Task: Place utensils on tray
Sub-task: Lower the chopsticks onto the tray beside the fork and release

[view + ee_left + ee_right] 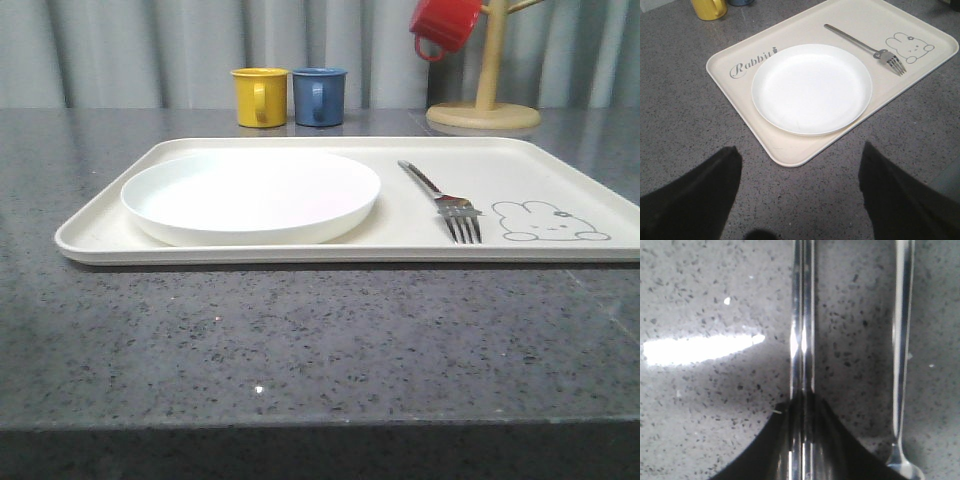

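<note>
The cream tray point(100, 228) point(790, 155) lies on the dark speckled table. On it rest a round white plate point(250, 195) point(811, 88) at the left and a steel fork point(445, 200) point(867, 48) beside the rabbit drawing. My left gripper point(800, 155) hovers open above bare table just off a tray corner, its dark fingers point(695, 195) wide apart. In the right wrist view the flat steel chopsticks point(802, 315) lie together on the table, and my right gripper point(802, 400) is shut on them. The steel spoon point(901, 365) lies alongside, apart from the fingers.
A yellow mug point(260, 97) and a blue mug point(319, 96) stand behind the tray. A red mug point(443, 24) hangs on a wooden mug tree point(485, 105) at the back right. The table's front edge point(320, 425) runs across the foreground.
</note>
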Motion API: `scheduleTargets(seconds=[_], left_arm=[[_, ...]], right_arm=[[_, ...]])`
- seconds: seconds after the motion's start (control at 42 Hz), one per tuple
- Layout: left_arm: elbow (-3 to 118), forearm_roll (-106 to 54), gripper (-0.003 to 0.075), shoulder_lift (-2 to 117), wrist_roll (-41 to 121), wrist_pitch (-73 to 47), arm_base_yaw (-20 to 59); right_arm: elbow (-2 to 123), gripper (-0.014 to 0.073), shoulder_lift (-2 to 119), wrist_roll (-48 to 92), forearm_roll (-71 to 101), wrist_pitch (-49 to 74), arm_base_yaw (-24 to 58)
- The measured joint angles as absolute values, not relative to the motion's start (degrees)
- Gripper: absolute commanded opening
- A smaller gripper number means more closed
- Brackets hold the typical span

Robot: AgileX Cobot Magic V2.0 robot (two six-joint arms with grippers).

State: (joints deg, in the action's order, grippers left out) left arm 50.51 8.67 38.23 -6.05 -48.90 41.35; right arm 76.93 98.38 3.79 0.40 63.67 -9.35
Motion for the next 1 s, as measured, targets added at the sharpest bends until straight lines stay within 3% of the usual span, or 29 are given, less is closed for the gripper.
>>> scheduleTargets(seconds=[0.167,0.5,0.833,0.904,0.999], left_arm=[[50.5,8.7,0.0491,38.2,-6.0,-48.9,41.3],[50.5,8.7,0.0491,38.2,-6.0,-48.9,41.3],[50.5,8.7,0.0491,38.2,-6.0,-48.9,41.3],[50.5,8.7,0.0491,38.2,-6.0,-48.9,41.3],[50.5,8.7,0.0491,38.2,-6.0,-48.9,41.3]], right_arm=[[79.9,0.0037,97.7,4.1,3.7,67.0,-6.4],[85.3,0.0038,96.8,3.8,12.6,70.0,7.8],[85.3,0.0039,102.3,-6.2,15.3,68.2,9.9],[85.3,0.0064,103.7,-6.7,17.0,67.8,9.9],[85.3,0.0164,104.3,-6.8,17.8,67.7,9.9]])
